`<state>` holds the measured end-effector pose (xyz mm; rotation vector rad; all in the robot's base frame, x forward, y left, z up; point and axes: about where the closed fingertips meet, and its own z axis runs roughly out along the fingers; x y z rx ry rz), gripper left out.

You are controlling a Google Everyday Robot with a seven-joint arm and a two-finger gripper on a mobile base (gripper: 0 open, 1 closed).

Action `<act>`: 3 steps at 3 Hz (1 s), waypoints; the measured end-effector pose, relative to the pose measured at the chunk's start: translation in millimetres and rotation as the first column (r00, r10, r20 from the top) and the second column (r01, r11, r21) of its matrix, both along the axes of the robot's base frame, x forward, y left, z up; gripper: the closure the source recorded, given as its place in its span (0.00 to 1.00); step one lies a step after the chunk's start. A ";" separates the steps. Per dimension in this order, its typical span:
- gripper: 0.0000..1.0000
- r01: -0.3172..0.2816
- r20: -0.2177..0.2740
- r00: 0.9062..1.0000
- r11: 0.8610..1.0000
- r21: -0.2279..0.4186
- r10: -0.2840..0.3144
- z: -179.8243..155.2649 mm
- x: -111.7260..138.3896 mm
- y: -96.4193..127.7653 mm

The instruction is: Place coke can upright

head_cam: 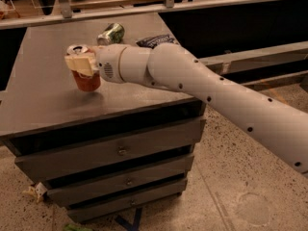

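Observation:
The coke can [87, 80], red-orange with a silver top, stands upright on the dark cabinet top [43, 100] near its left middle. My gripper [81, 63] is at the can's upper part, its cream fingers [77, 64] around the can just below the silver rim. The can's bottom rests on or just above the surface. My white arm reaches in from the right across the cabinet top.
A green-and-silver can [111, 33] lies on its side at the back of the cabinet top. A dark blue chip bag [155, 40] lies behind my arm, partly hidden. The cabinet has several drawers [120, 150]. A speckled floor lies to the right.

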<state>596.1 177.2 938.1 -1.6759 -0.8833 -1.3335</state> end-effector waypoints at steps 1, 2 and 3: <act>1.00 -0.047 -0.020 0.999 0.999 0.000 0.047 -11.6 -9.7 1.6; 1.00 -0.055 -0.018 0.998 0.998 0.010 0.055 -16.7 -12.7 2.7; 0.83 -0.064 -0.013 0.998 0.998 0.023 0.064 -20.2 -15.3 4.5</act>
